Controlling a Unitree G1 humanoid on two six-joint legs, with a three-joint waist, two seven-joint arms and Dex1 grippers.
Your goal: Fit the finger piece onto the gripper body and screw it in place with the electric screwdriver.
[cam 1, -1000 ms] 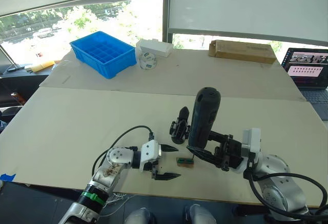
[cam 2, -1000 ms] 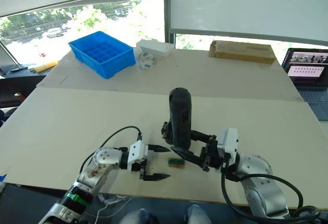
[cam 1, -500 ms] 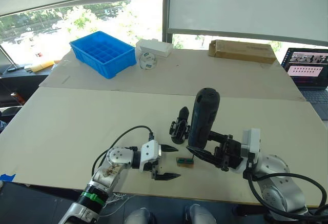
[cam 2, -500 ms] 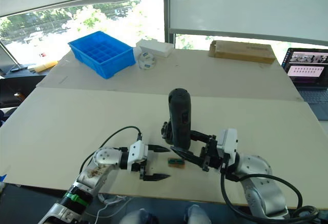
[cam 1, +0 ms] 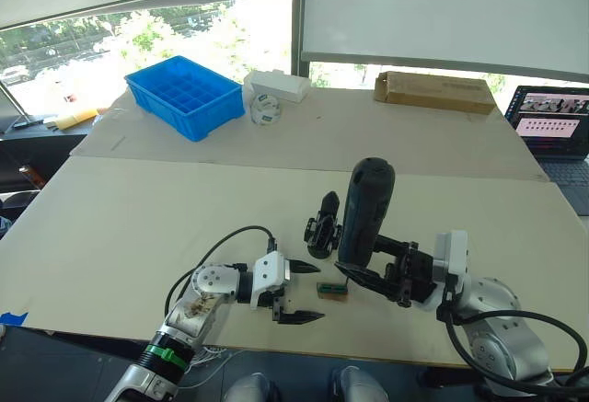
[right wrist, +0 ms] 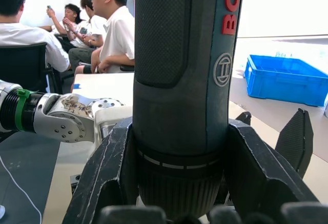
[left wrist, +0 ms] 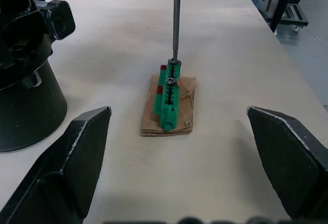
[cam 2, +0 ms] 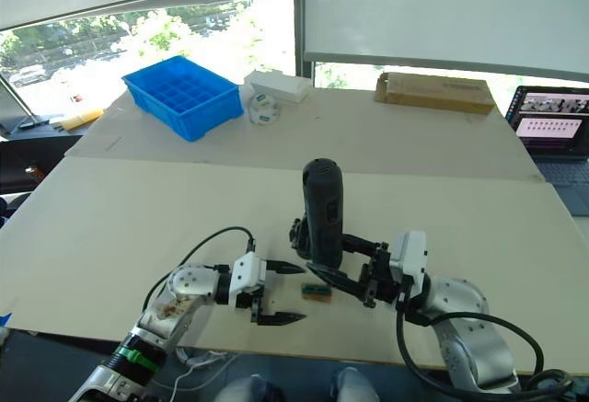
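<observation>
Screwdriver point(cam 1: 366, 211) is standing upright near the worktop's point(cam 1: 138, 209) front edge, clenched in the right pincer point(cam 1: 368, 278), its bit point(left wrist: 176, 19) touching the green-topped block point(left wrist: 169, 101). Left pincer point(cam 1: 299, 290) is lying spread and empty beside the block. Gripper body point(cam 1: 324, 225) is sitting half hidden behind the screwdriver. People point(right wrist: 110, 29) are sitting beyond.
</observation>
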